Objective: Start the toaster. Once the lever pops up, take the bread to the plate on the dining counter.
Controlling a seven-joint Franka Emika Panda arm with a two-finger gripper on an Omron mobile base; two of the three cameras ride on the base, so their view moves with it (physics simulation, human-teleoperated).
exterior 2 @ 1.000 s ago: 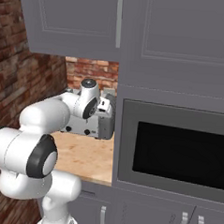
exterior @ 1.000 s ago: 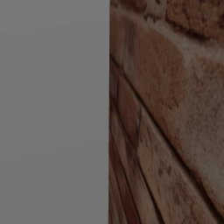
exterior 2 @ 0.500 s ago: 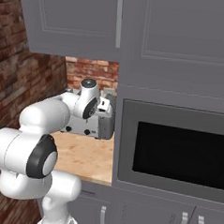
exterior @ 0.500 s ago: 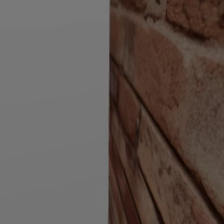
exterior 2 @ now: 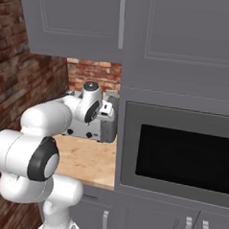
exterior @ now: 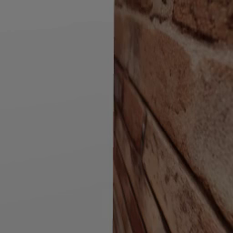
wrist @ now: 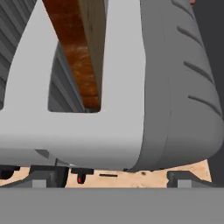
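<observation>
A grey toaster (exterior 2: 91, 128) stands on the wood-topped counter (exterior 2: 92, 160) in the nook against the brick wall. My gripper (exterior 2: 107, 114) hovers right at its top right end. In the hand view the toaster's rounded grey top (wrist: 166, 87) is very close, and the bread (wrist: 72, 48), brown with a tan crust edge, stands in its slot. My gripper (wrist: 116, 177) is open, with one dark fingertip at each bottom corner and nothing between them. The plate and the dining counter are out of view.
A built-in oven with a dark window (exterior 2: 181, 154) sits just right of the toaster nook. Grey upper cabinets (exterior 2: 79, 23) hang low over it. A brick wall (exterior 2: 22, 82) closes the left side. A grey panel (exterior: 54, 113) and brick (exterior: 173, 113) stand close to the left base camera.
</observation>
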